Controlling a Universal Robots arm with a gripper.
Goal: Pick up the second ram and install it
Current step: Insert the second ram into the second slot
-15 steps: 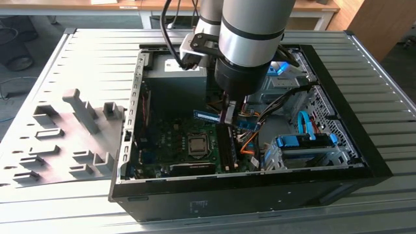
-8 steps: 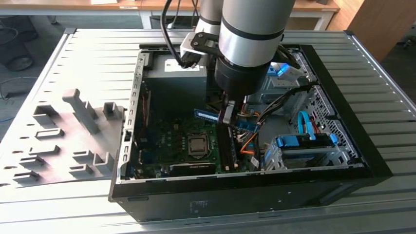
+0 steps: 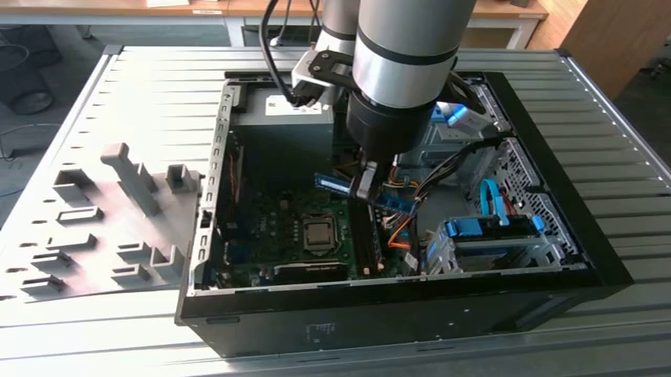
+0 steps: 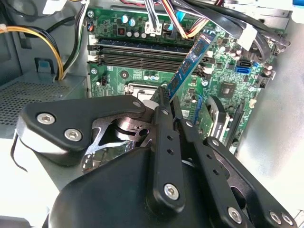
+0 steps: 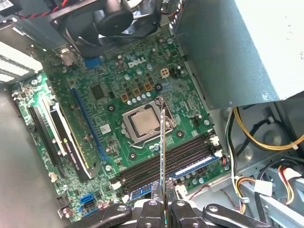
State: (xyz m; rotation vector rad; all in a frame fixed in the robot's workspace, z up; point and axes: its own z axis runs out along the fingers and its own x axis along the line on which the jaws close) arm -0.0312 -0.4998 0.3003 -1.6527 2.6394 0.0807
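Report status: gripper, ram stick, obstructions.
Gripper shut on long, flat blue-green circuit-board ram stick. Stick above black memory slots, not seated. Coloured cable bundle beside slots, none across them.

We count one open PC case (image 3: 367, 323), one motherboard (image 5: 137, 76) with one processor (image 5: 144, 123), one fan (image 5: 114, 19), one power supply (image 5: 237, 47), and one ram stick (image 4: 192, 61) pinched in one pincer (image 4: 166, 95). Grey holder blocks (image 3: 131, 181): several, no solid number from us.

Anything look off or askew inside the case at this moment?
The ram stick, clamped in the gripper, hangs at an angle across the memory slots rather than along one. Nothing looks damaged or spilled.
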